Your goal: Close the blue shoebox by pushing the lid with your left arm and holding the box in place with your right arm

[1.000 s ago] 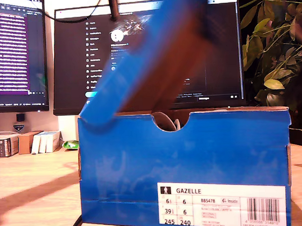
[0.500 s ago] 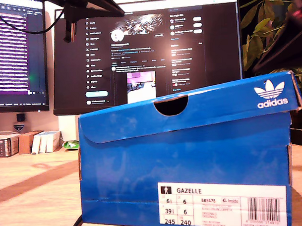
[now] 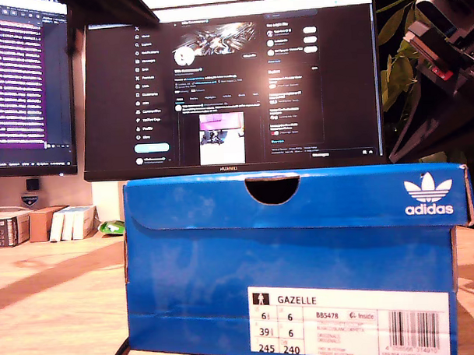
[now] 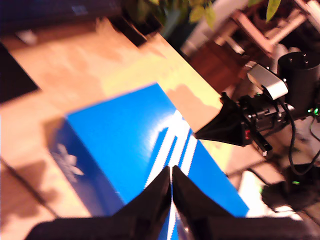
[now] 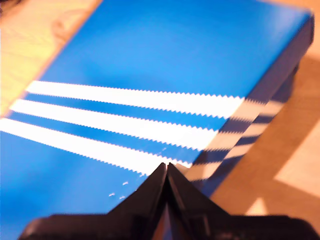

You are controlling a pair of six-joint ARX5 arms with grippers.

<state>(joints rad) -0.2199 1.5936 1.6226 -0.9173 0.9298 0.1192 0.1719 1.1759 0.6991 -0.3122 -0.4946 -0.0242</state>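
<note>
The blue Adidas Gazelle shoebox [image 3: 291,269] fills the lower middle and lower right of the exterior view, standing on the wooden desk [image 3: 55,308], and its lid [image 3: 300,197] lies flat and level along the top of the box, the half-round finger notch at the upper middle of its front edge and the white trefoil logo toward the exterior view's right. The size label [image 3: 347,320] sits low on the box's front face. In the first wrist view my first gripper [image 4: 171,185] has its two dark fingers pressed together with only a hairline between them and nothing caught there, its tips over the lid's white stripes [image 4: 172,145]; whether they touch the cardboard I cannot tell. In the second wrist view my second gripper [image 5: 167,172] is likewise pinched together on nothing, tips at the lid [image 5: 165,65] near the end of the three stripes and close to the box's edge. Dark arm parts [image 3: 439,53] show at the upper right of the exterior view, and another dark shape crosses its upper left corner. Behind the box stand a large monitor [image 3: 234,80] and a second screen [image 3: 27,83] at the exterior view's left, with a leafy plant [image 3: 400,39] at the right.
</note>
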